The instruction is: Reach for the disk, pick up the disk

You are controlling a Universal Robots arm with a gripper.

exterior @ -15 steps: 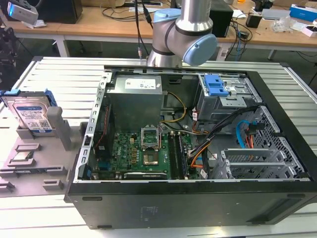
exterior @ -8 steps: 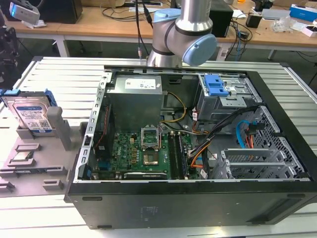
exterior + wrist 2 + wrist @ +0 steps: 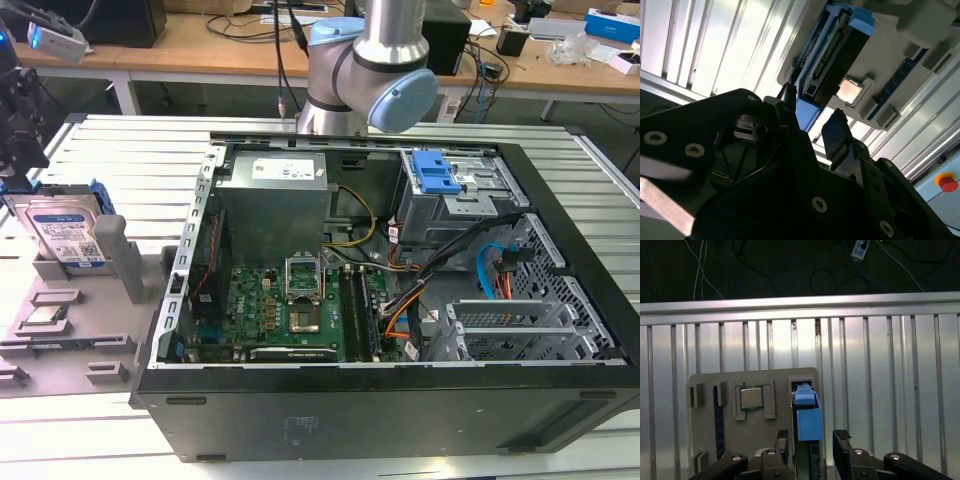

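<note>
Disk [image 3: 62,232] stands just below spread end effector [image 3: 812,436].

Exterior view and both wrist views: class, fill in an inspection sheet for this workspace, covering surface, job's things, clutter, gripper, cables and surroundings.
Surface: ribbed metal table carrying a gray fixture plate.
Job's things: the disk stands on edge in a slot of the plate, not lifted.
Clutter: processor chip seated in the plate; open computer case on the table.
Gripper: the gripper is open, one finger on each side of the disk's blue rail; contact cannot be told.
Cables: yellow, orange and blue cables inside the case.
Surroundings: wooden benches with equipment behind; red stop button.
</note>
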